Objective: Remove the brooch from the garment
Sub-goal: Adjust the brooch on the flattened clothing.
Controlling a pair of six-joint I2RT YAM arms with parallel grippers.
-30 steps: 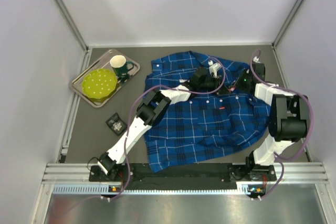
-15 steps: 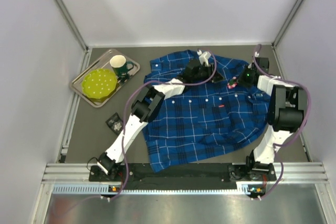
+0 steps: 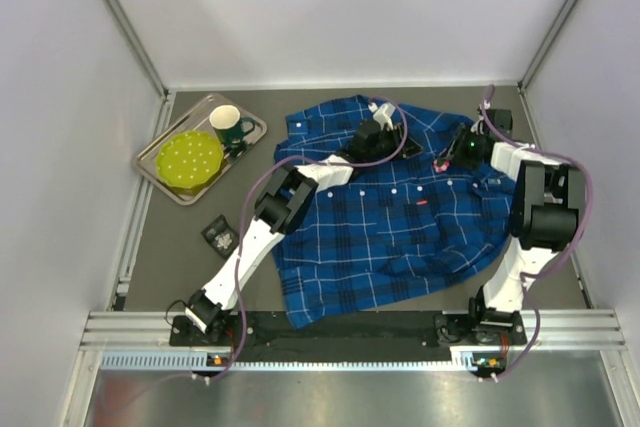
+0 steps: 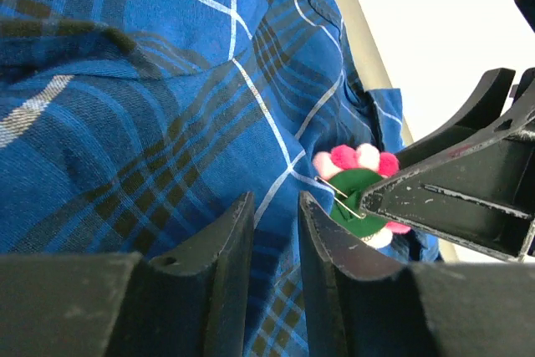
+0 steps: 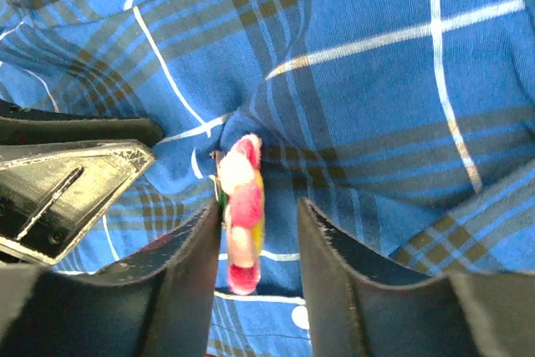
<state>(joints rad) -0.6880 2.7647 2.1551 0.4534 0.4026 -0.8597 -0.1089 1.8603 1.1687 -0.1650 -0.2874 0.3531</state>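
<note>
The garment [image 3: 400, 227], a blue and navy plaid shirt, lies spread on the table. The brooch [image 3: 439, 161], a pink, white and green felt flower, sits on its right upper part. In the right wrist view the brooch [image 5: 241, 206] stands edge-on between my right gripper's [image 5: 257, 232] open jaws, against the left finger and apart from the right one. In the left wrist view my left gripper [image 4: 276, 240] hovers over the cloth [image 4: 167, 81] with a narrow gap, nothing between its jaws. Just ahead of it is the brooch [image 4: 359, 186], its wire pin showing.
At the back left a metal tray [image 3: 152, 169] carries a yellow-green plate [image 3: 190, 159] and a dark green mug [image 3: 230, 127]. A small black object [image 3: 218, 235] lies left of the shirt. Walls enclose the table on three sides.
My left gripper has shifted slightly forward and left across the shirt. My right gripper has shifted slightly, and the brooch still shows beside it.
</note>
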